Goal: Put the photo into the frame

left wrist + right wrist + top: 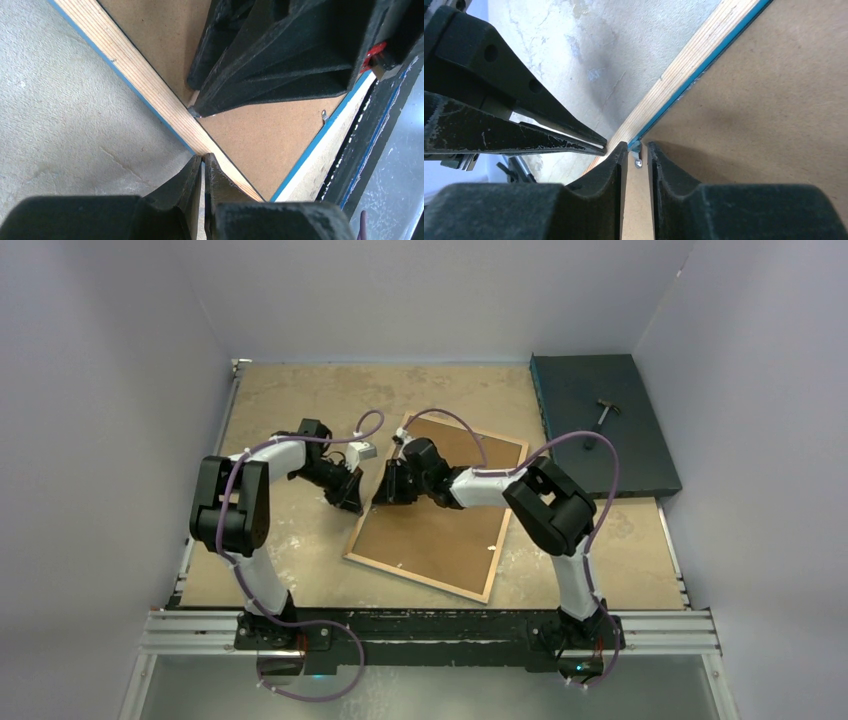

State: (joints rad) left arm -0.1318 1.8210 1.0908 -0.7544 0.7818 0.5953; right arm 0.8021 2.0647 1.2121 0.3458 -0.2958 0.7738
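Two grippers meet at nine o'clock on the frame [150, 85], face down mid-table, backing board [440, 530] fitted. Item: left gripper [202, 160] closed, tips on rim, likely steadying. Item: right gripper [638, 150], jaws a sliver apart astride a tab [638, 162]; grip uncertain. Item: photo, unseen.

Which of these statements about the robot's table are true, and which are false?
1. The frame lies with its pale wood back up. True.
2. The left gripper is wide open. False: it is shut, its tips at the frame's wooden edge.
3. A hammer lies on the dark teal slab. True.
4. The right gripper is over the slab. False: it is at the frame's edge, its fingers either side of a small metal tab.
5. The photo lies beside the frame. False: no photo shows; a brown backing board fills the frame.
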